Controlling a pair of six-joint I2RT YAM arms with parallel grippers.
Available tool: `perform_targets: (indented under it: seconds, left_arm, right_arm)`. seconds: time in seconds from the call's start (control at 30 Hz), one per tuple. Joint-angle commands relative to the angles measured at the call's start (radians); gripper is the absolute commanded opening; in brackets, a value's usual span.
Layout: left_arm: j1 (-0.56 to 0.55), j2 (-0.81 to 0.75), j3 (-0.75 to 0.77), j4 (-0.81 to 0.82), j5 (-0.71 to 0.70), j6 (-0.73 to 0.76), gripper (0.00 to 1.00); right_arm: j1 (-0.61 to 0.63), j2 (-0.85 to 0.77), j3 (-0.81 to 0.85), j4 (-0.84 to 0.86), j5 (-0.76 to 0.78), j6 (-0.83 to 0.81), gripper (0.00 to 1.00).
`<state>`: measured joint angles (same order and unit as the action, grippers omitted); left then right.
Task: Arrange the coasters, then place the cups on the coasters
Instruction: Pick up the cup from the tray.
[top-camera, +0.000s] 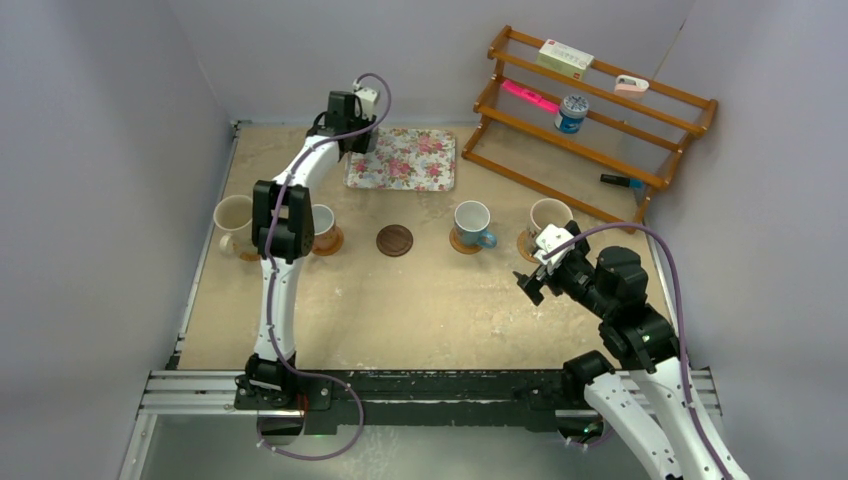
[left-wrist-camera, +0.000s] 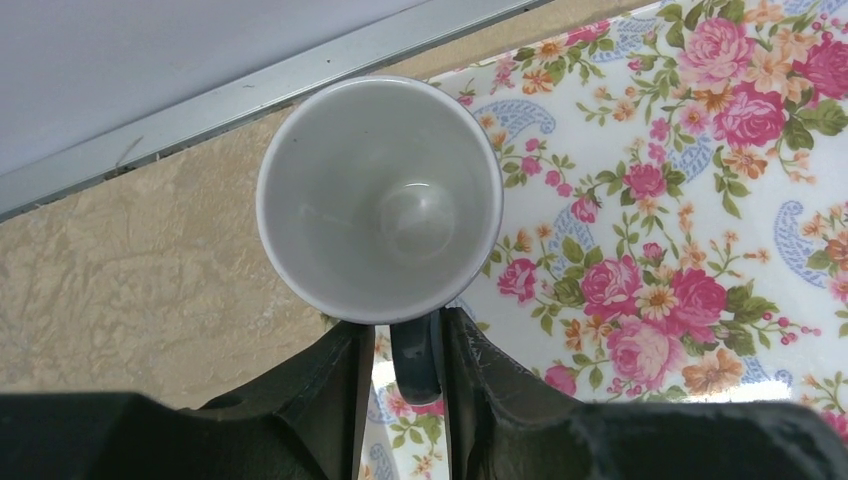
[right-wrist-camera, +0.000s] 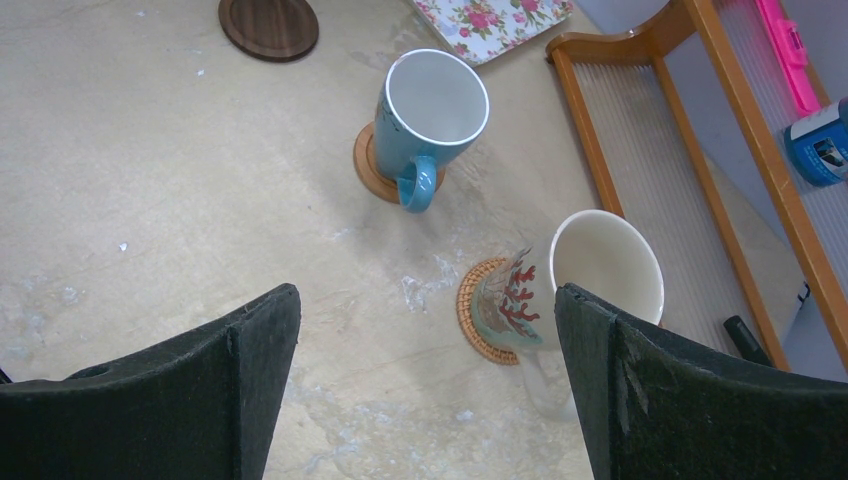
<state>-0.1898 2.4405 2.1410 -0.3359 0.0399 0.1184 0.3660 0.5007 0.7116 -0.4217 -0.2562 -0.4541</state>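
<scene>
A small grey-blue cup (left-wrist-camera: 380, 200) with a white inside stands on the corner of the floral tray. My left gripper (left-wrist-camera: 410, 330) has closed in on its dark handle (left-wrist-camera: 415, 355). The right finger presses against the handle, and a sliver of tray shows at the left finger. A row runs across the table. It holds a cream cup (top-camera: 235, 218) on a coaster, a cup (top-camera: 322, 222) on a coaster behind my arm, a bare dark brown coaster (top-camera: 394, 240), a light blue cup (top-camera: 471, 222) on an orange coaster (right-wrist-camera: 368, 170), and a cream printed cup (right-wrist-camera: 600, 265) on a woven coaster (right-wrist-camera: 475, 310). My right gripper (right-wrist-camera: 425, 300) hangs open and empty near that last cup.
The floral tray (top-camera: 410, 160) lies at the back centre. A wooden rack (top-camera: 590, 120) at the back right carries a blue-and-white tin (top-camera: 572, 112), a box and a pink item. A metal rail (left-wrist-camera: 250, 90) edges the table behind the tray. Walls close in on both sides.
</scene>
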Motion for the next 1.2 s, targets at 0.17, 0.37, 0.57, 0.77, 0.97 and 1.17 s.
perform_targets:
  seconds: [0.17,0.37,0.57,0.77,0.97,1.17]
  left_arm:
    - [0.015,0.024,0.056,-0.007,0.047,-0.03,0.24]
    - [0.019,0.016,0.052,0.002,0.08,-0.031,0.04]
    - [0.02,-0.016,0.022,0.025,0.138,-0.028,0.0]
    - [0.021,-0.097,-0.011,0.054,0.195,-0.023,0.0]
    - [0.021,-0.173,-0.058,0.088,0.25,-0.027,0.0]
    - [0.021,-0.211,-0.082,0.094,0.284,-0.036,0.0]
  right_arm:
    - [0.001,-0.009,-0.004,0.003,-0.018,-0.01,0.99]
    - [0.001,-0.01,-0.004,0.003,-0.018,-0.011,0.99]
    - [0.001,-0.012,-0.003,0.003,-0.018,-0.012,0.99]
    - [0.001,-0.014,-0.004,0.003,-0.02,-0.014,0.99]
    - [0.001,-0.01,-0.003,0.003,-0.019,-0.015,0.99]
    - [0.001,-0.008,-0.003,0.003,-0.018,-0.015,0.99]
